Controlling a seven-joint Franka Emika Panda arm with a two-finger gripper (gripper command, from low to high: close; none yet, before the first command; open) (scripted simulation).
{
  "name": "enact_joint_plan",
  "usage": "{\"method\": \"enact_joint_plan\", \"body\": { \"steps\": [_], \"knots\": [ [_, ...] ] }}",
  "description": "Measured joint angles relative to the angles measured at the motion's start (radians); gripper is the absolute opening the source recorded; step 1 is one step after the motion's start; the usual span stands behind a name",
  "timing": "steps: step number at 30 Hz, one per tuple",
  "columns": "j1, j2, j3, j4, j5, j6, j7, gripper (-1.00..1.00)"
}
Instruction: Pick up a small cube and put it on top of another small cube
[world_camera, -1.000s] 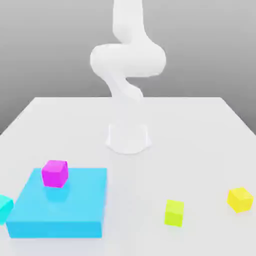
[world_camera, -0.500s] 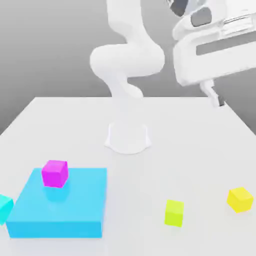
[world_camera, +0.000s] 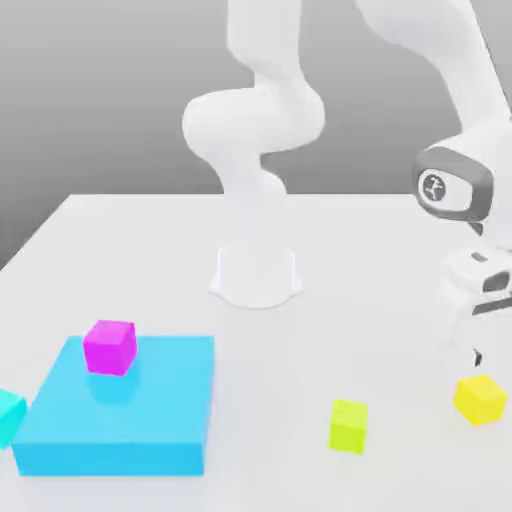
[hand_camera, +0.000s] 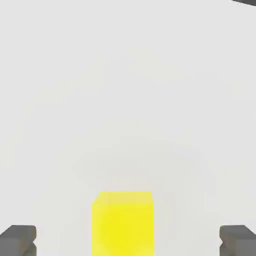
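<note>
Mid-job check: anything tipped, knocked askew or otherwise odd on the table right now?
Nothing stands out. The yellow cube and lime cube sit flat and apart on the table; the magenta cube rests on the blue slab. The open claw hangs over the yellow cube.

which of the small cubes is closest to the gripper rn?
The warm yellow cube at the exterior view's right, just below the open gripper. The lime, magenta and cyan cubes sit farther left.
</note>
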Motion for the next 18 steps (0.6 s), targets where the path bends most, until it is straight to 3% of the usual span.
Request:
{"method": "enact_joint_plan", "body": {
  "steps": [4, 5, 12, 18],
  "knots": [
    [0.054, 0.144, -0.059, 0.026, -0.066, 0.110, 0.055, 0.00],
    [0.061, 0.169, -0.068, 0.031, -0.072, 0.129, 0.061, -1.00],
    [0.061, 0.168, -0.068, 0.031, -0.075, 0.129, 0.063, -1.00],
    [0.010, -0.015, -0.016, -0.014, 0.011, -0.010, -0.005, -1.00]
  ]
}}
